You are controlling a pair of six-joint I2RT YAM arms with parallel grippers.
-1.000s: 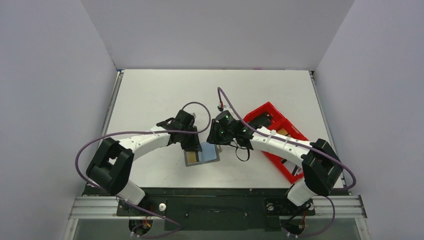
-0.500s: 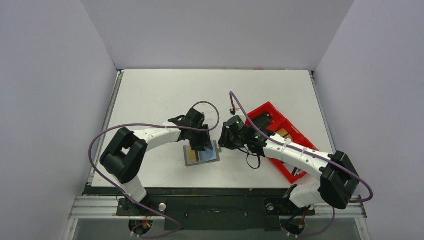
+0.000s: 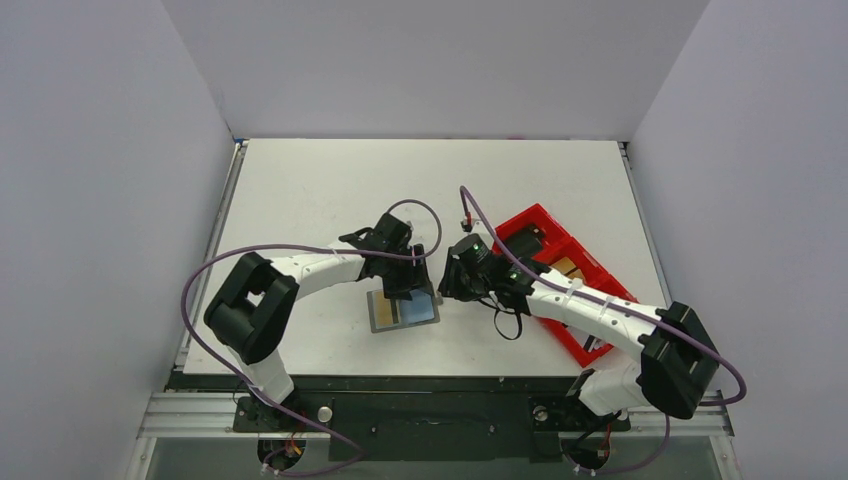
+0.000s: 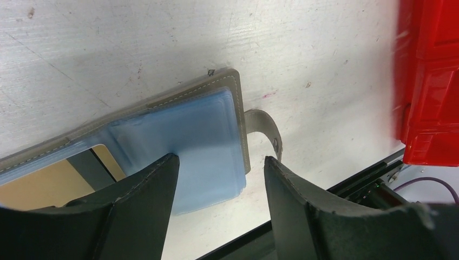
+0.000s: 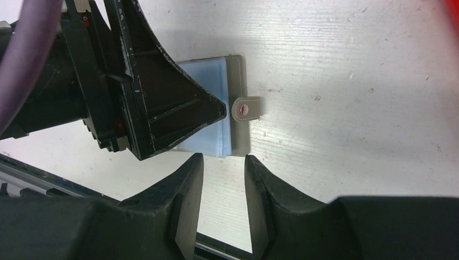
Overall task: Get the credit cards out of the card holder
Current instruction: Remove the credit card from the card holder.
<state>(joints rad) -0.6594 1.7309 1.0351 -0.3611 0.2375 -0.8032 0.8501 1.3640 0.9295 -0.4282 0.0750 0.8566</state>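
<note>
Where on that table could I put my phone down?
The far half of the table, between the back wall and the arms, is bare. The near middle is crowded: the left gripper and right gripper hang at the grey wallet. The red tray fills the right side.

The card holder (image 3: 415, 312) on the table (image 3: 320, 180), left of the tray (image 3: 540, 212)
</note>
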